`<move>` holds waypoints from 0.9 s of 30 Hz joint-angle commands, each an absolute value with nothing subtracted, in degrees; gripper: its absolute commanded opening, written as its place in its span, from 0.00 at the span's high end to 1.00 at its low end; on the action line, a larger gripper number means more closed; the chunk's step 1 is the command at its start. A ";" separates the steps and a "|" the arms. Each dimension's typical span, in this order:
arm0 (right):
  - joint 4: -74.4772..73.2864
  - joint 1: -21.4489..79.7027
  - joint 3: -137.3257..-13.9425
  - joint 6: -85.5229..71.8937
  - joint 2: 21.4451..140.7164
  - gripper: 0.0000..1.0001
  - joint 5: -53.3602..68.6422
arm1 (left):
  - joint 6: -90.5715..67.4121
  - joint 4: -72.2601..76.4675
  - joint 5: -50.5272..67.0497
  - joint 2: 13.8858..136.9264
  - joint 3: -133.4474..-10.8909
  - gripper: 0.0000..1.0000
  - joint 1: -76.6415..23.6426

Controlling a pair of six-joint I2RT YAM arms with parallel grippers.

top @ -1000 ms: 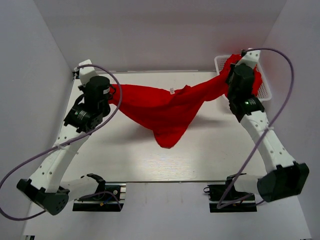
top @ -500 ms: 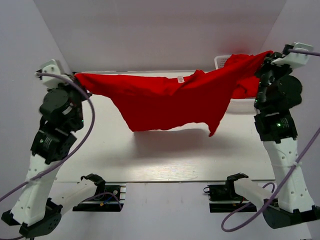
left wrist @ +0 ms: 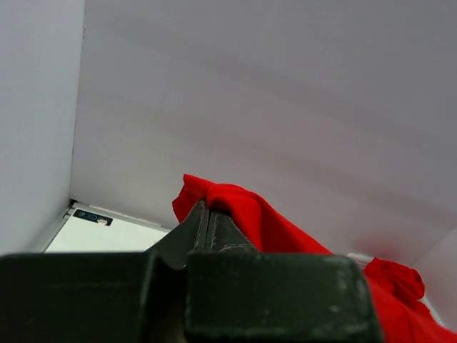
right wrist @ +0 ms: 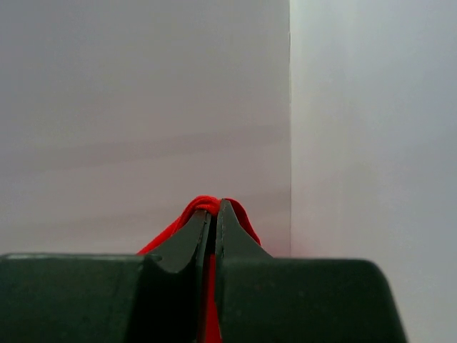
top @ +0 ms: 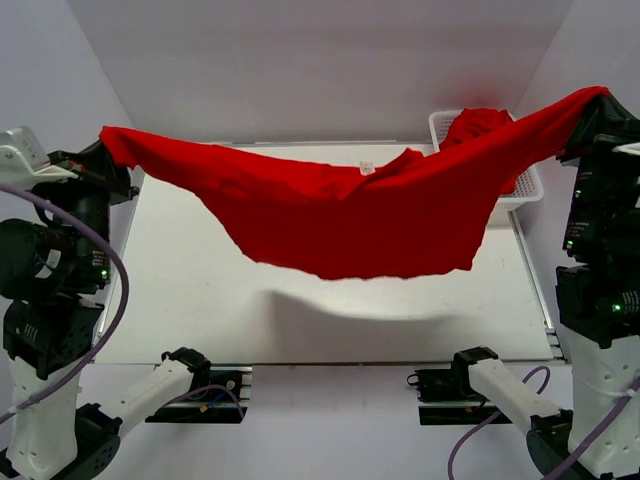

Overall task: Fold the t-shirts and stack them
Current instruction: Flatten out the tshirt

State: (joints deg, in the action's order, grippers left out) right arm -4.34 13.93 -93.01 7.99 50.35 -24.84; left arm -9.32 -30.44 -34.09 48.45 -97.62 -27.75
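Note:
A bright red t-shirt (top: 350,215) hangs spread wide in the air above the table, its lower edge clear of the surface. My left gripper (top: 108,145) is shut on its left corner, high at the far left; the pinched cloth shows in the left wrist view (left wrist: 243,207). My right gripper (top: 595,100) is shut on its right corner, high at the far right; red cloth is pinched between the tips in the right wrist view (right wrist: 208,205). More red shirt cloth (top: 480,122) lies in the white basket.
The white lattice basket (top: 528,185) stands at the table's back right corner, partly behind the hanging shirt. The white table (top: 200,300) lies below, with the shirt's shadow on it. White walls close in the back and both sides.
Both grippers have risen and moved outward with the shirt corners. The shirt went from a sagging bunch to a wide, taut spread lifted higher above the table.

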 commanded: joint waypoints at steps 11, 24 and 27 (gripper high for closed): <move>-0.71 13.53 -80.17 1.68 69.39 1.00 -24.78 | -9.13 -23.47 -46.93 66.25 -88.17 1.00 -27.25; -8.87 10.28 -95.96 -4.40 109.48 0.48 -12.75 | -21.45 -38.30 -33.70 116.66 -107.20 0.51 -10.20; -10.81 10.63 -99.57 -1.51 112.93 0.16 -10.73 | -20.74 -40.86 -28.76 122.50 -115.47 0.01 -9.58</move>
